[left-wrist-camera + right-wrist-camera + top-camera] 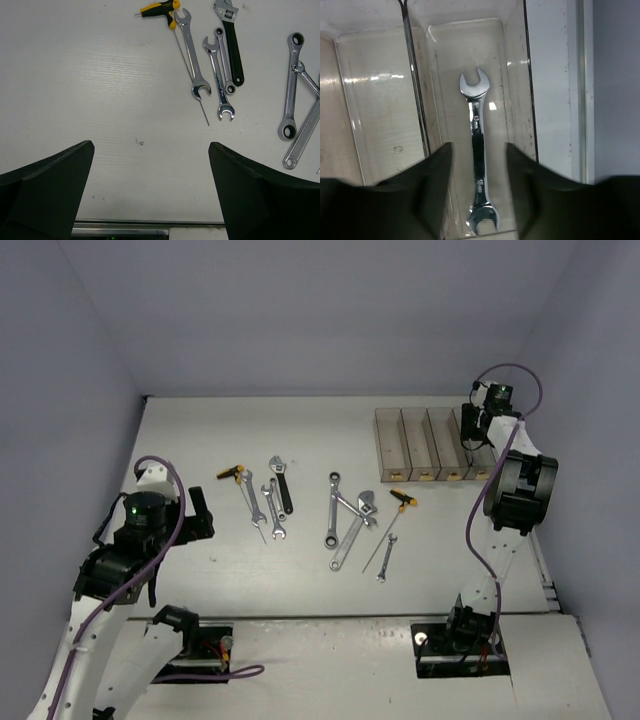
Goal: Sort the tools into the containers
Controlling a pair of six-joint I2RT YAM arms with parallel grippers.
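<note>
- Tools [345,530] are what I am sorting, and most lie loose on the tabletop [200,570]. I read the clock from its middle, with 12 at the far wall.
- Closest to me, out at 8 o'clock, the left claw [200,508] hangs over bare tabletop, spread wide and holding nothing.
- Around the middle sits one cluster: a small wrench [381,568] nearest me, overlapping spanners [355,525] beside it, and a yellow-handled driver [403,500] just past them.
- At 9 o'clock is the second cluster: two open-ended wrenches [250,502], a black-handled spanner [283,490] and a T-handle driver [232,473].
- Farther off, at 1 o'clock, the containers [415,445] stand side by side in a row.
- The right claw [478,146] is over the rightmost container [525,75], its fingers partly spread. A silver wrench [478,115] lies flat on the container floor between them, touching neither as far as I can tell.
- My judgement: the step in hand is dropping that wrench off, and the release looks done, with most of the sorting yet to do.
- Next I would lift the right claw straight up, clear of the container walls, then head for the middle cluster. The small wrench lies apart and should be easier to grasp than the overlapping spanners.
</note>
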